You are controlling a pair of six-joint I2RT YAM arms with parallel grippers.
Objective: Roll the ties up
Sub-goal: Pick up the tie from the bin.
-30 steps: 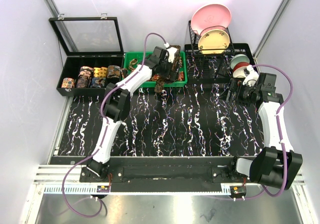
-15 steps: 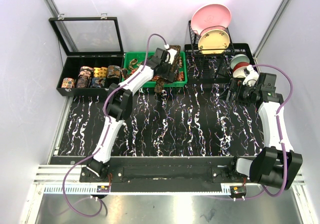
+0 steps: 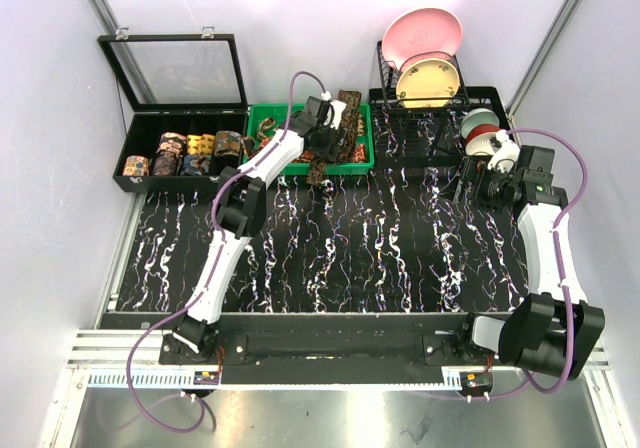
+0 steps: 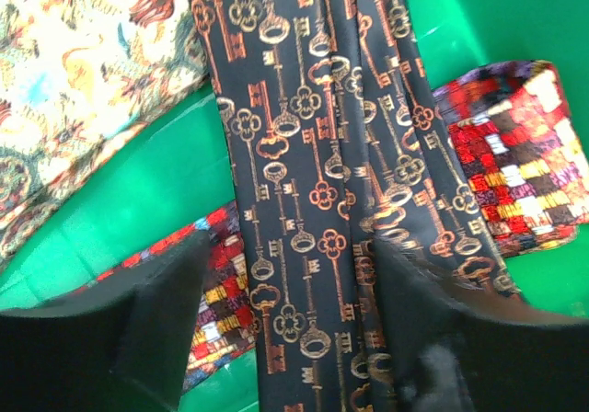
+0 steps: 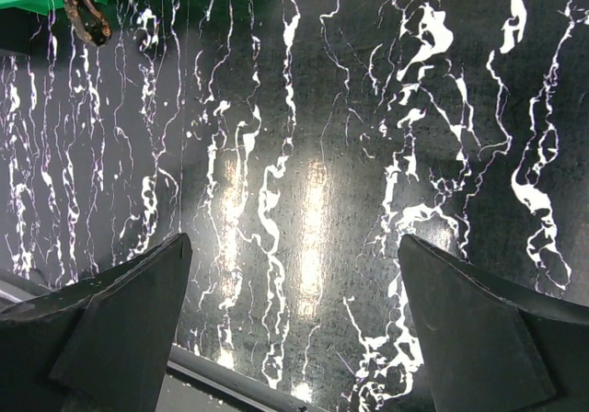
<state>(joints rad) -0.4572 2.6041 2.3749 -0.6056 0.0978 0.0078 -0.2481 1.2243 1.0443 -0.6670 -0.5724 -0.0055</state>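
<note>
Left gripper [image 4: 285,329] jaws apart, straddling the key-print tie [image 4: 304,154] in the green bin [image 4: 138,200], not clamped yet; risk: off-centre pinch snags the red checked tie [image 4: 515,182] underneath, dragging both out.

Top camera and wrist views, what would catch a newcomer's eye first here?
Probably the left hand reaching into the green tray at the far edge of the table, jaws open on either side of a dark tie patterned with gold keys. Next come the rolled ties lined up in the open black case at far left, and the pink plate standing in the rack at far right.
</note>
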